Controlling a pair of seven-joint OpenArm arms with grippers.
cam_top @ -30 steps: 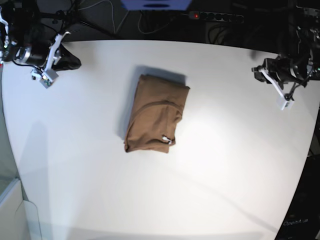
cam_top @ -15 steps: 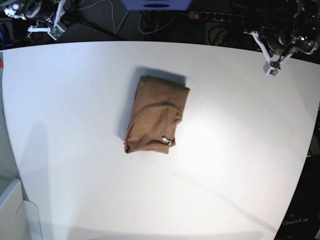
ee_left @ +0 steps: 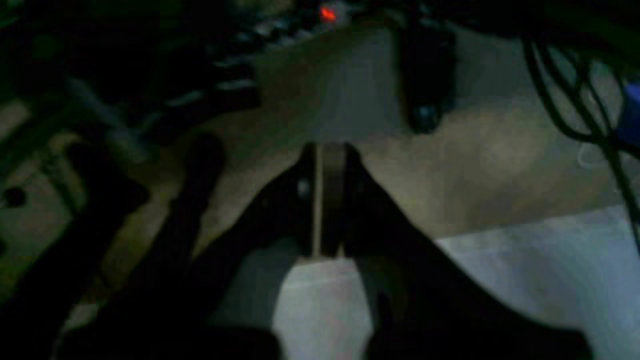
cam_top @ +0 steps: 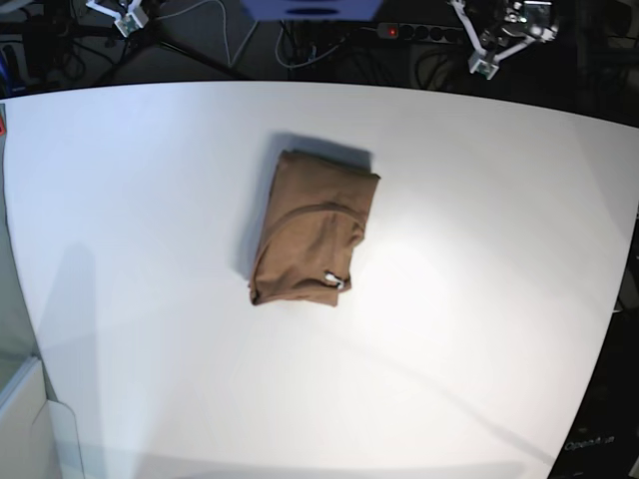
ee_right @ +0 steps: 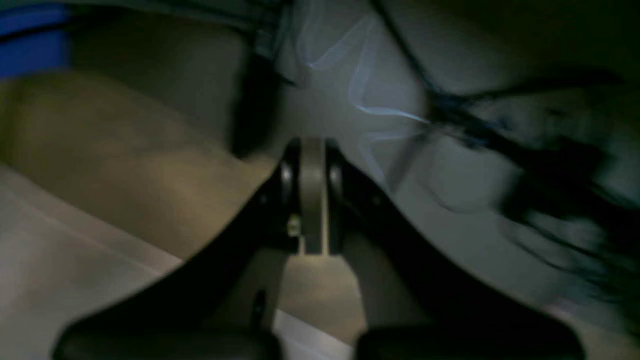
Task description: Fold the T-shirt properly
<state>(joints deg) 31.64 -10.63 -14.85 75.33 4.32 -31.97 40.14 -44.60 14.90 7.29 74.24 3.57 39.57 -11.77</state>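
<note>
T-shirt (cam_top: pixel 313 228) lies folded into a compact rectangle near tabletop (cam_top: pixel 479 299) centre, slightly toward 12 o'clock; small white tag (cam_top: pixel 332 280) shows at its 5 o'clock corner. Left gripper (cam_top: pixel 486 60) sits off the far edge at approx. 1 o'clock, right gripper (cam_top: pixel 128 15) at approx. 11 o'clock — both well apart from the cloth. Wrist views: fingers of each pressed together, holding nothing. Judgement: fold looks done, step in hand is retreat/park. To do it well — keep both arms high and outside the tabletop edge, no pass over the bundle, so the layers aren't disturbed. Edges look roughly square; top layer's curved seam slightly uneven.
</note>
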